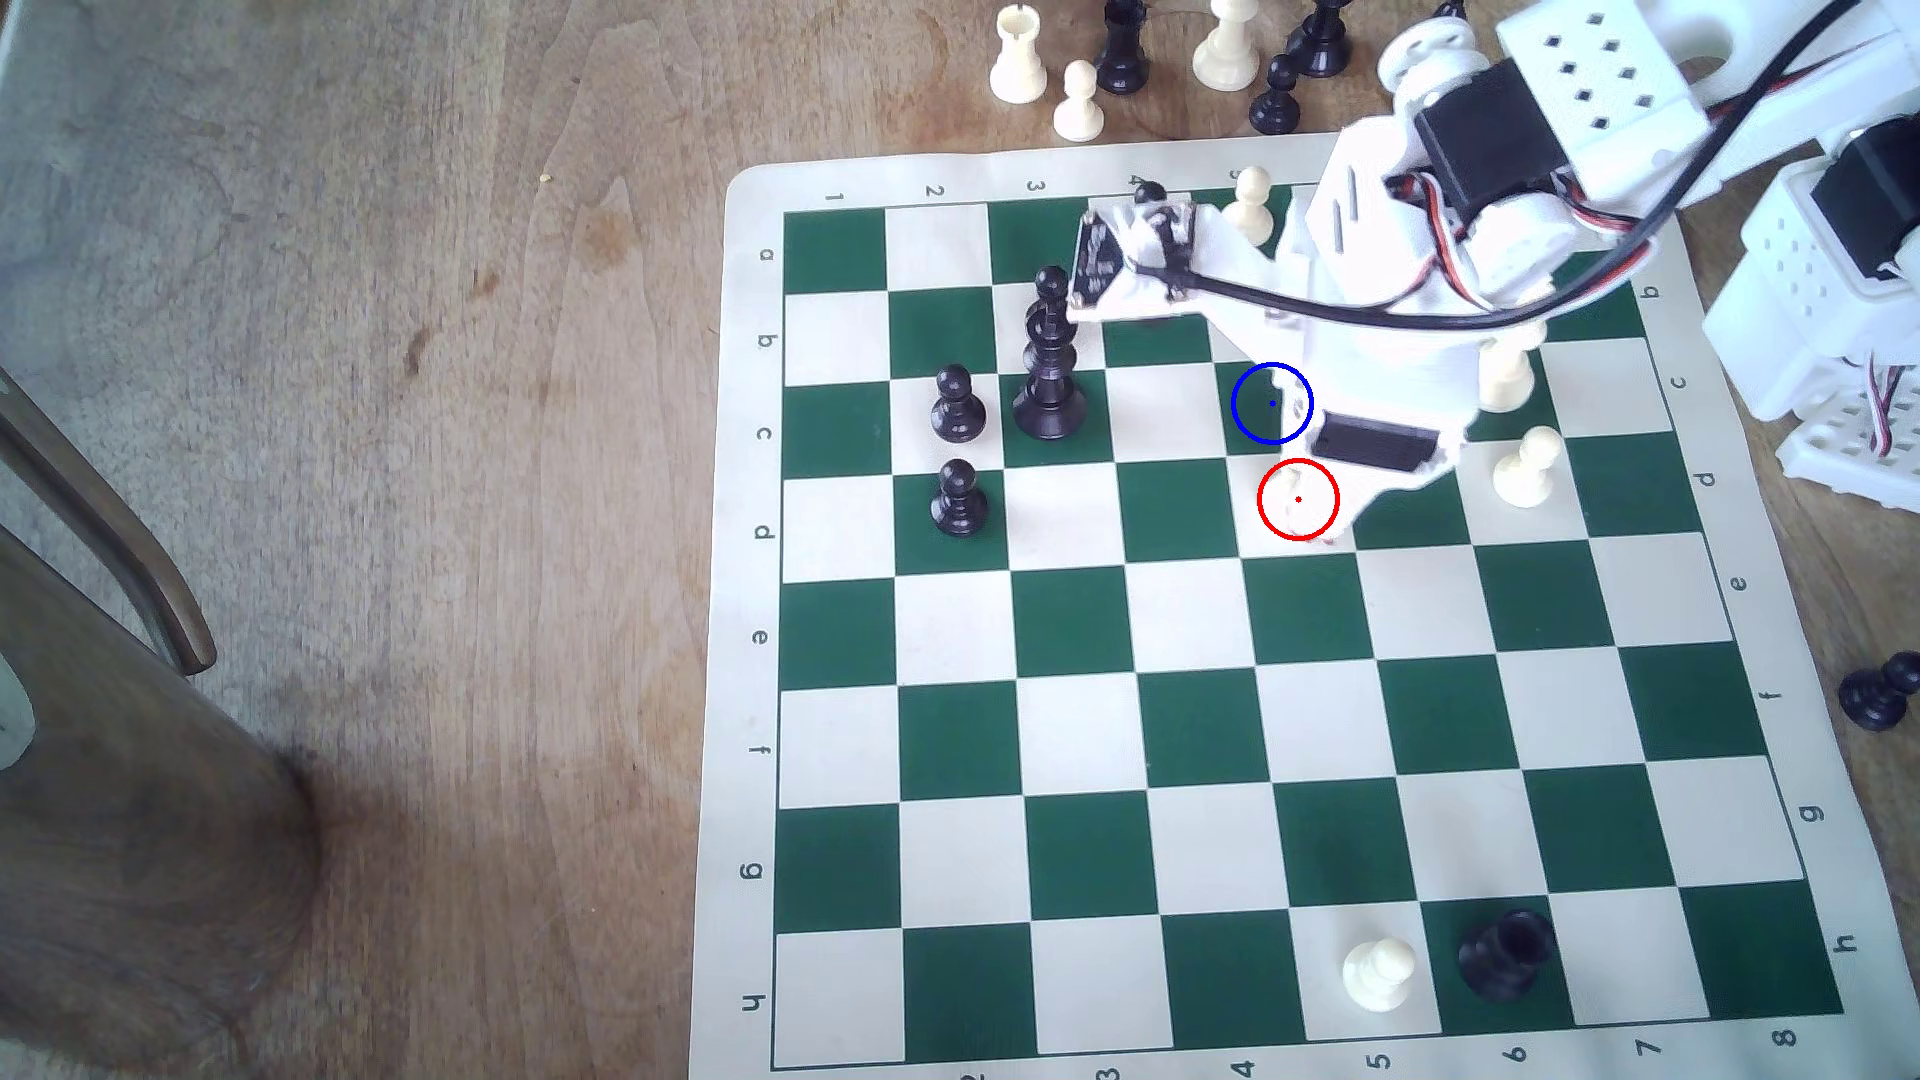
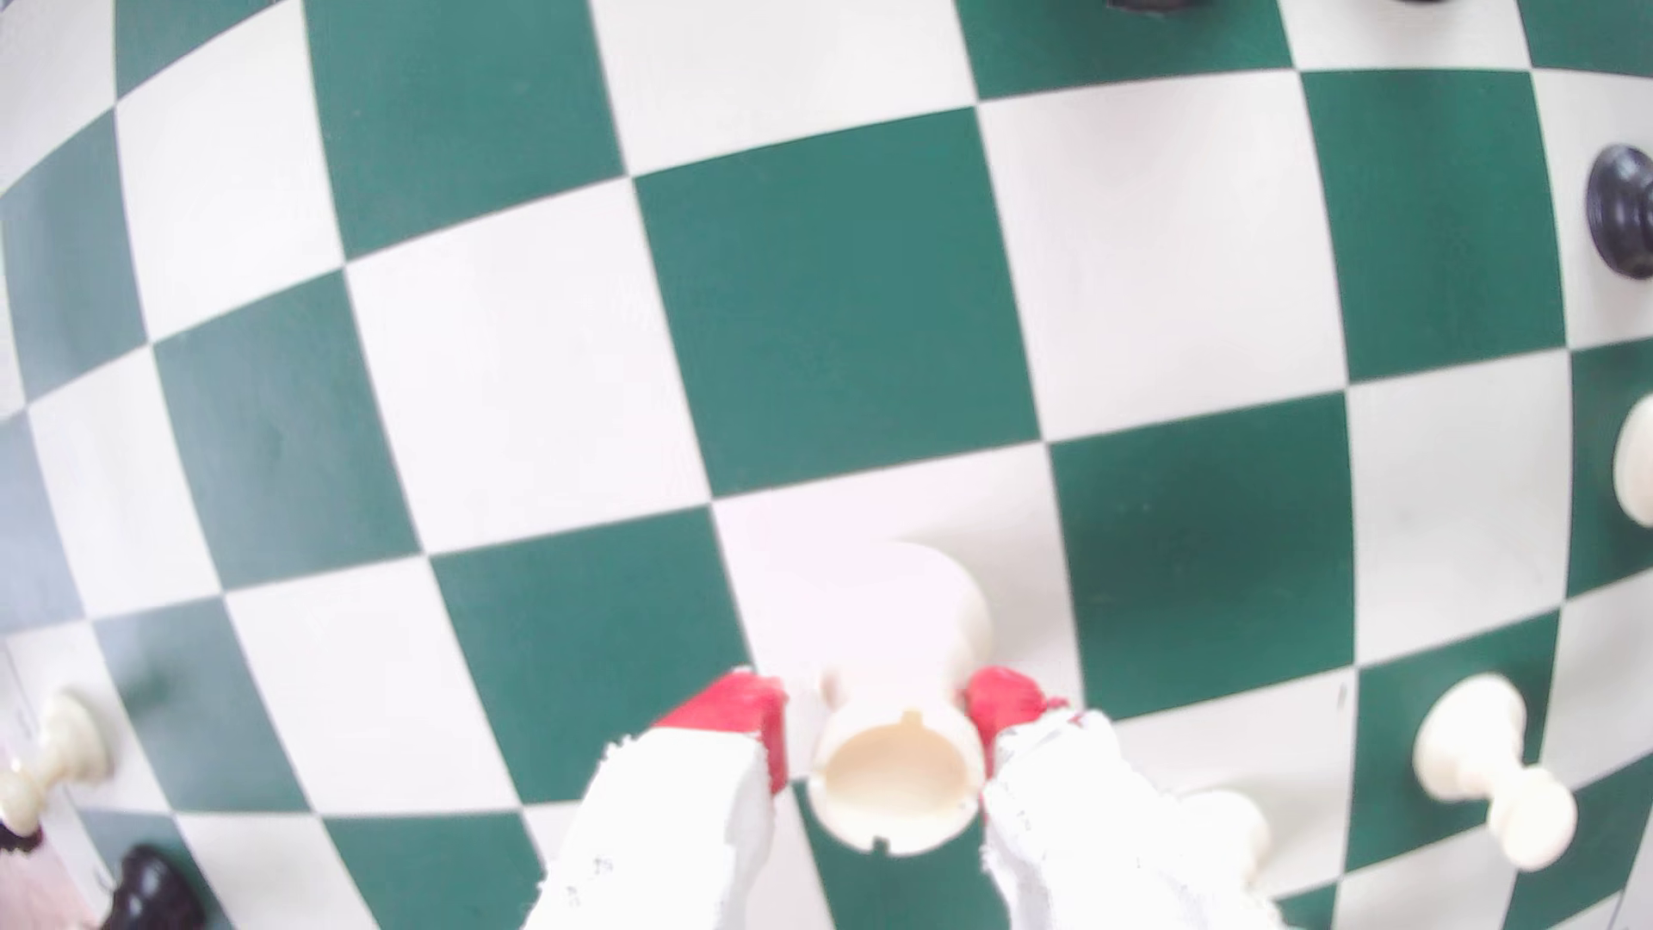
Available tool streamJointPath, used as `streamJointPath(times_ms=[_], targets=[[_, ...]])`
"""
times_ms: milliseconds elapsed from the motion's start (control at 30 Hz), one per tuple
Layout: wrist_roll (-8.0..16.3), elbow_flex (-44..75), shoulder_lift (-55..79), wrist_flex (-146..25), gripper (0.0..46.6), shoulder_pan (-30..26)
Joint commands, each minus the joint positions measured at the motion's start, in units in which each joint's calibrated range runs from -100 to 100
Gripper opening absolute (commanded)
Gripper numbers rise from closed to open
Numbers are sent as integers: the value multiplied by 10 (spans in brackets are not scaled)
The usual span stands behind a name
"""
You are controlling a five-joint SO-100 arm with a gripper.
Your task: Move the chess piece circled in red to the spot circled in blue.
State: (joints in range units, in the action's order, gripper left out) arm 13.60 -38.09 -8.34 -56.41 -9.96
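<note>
Wrist view: the white gripper (image 2: 894, 724) (red-tipped fingers (image 2: 733, 715)) clamps the short cream-white plastic rook (image 2: 897, 778); upright, hollow rimmed top facing the camera.

My own wrist is covering the rook (image 2: 897, 787) in the exterior view, along with part of the blue-ringed square (image 1: 1257, 400). My gripper (image 2: 894, 729) is running off the wrist view's edge, so I am seeing just the white fingers and their red tips (image 2: 738, 711). A black pawn (image 1: 1881, 694) is being cropped at the exterior view's right, and the black pieces (image 1: 1127, 42) beyond the board are losing their tops.
</note>
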Motion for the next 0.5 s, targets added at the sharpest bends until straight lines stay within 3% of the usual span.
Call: streamJointPath(times_ms=[0, 467], targets=[[1, 5, -9, 1, 83, 1], [0, 8, -36, -3, 39, 1]])
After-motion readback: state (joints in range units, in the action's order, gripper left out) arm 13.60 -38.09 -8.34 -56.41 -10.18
